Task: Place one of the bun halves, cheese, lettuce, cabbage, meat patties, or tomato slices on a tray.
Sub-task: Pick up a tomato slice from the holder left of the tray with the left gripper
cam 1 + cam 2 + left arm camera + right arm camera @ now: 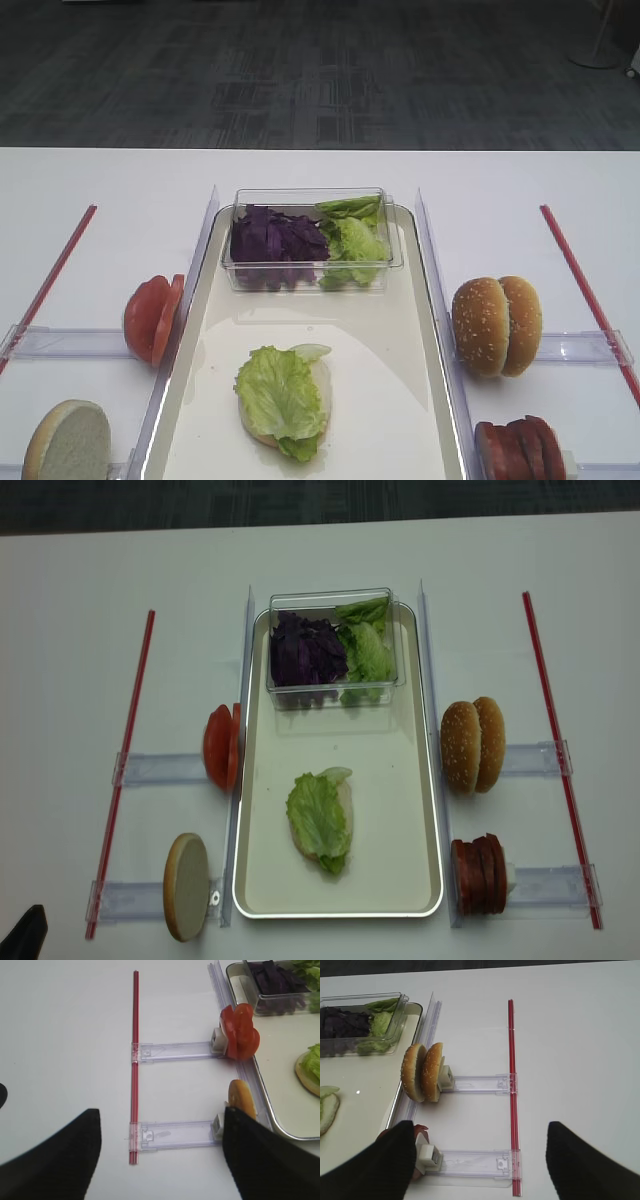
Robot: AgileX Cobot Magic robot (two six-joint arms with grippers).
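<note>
So the tray (420, 810) sits dead centre on the white table (70, 630), long way running front to back. On it, toward the near end, there's a bun half (344, 810) lying flat with a lettuce leaf (318, 818) draped over most of it. At the far end a clear plastic box (335, 598) rests on the tray, purple cabbage (305, 652) in its left part and more green leaves (368, 650) in the right.

Left of the tray, standing on edge in clear plastic holders (160, 769): the tomato slices (220, 746) touching the tray's side rail, and nearer the front a single bun half (186, 886) with its pale cut face showing. Right of the tray, two sesame buns (473, 745) upright and pressed together, then the meat patties (478, 874) stacked on edge near the front. A red strip (125, 760) runs along each outer side.

Left gripper (160, 1160): dark fingers (55, 1160) wide apart, nothing between them, hanging over the table left of the tray. Right gripper (480, 1160): same deal, fingers spread, holding nothing, short of the patty holder.

No labels, brands or writing readable anywhere.
</note>
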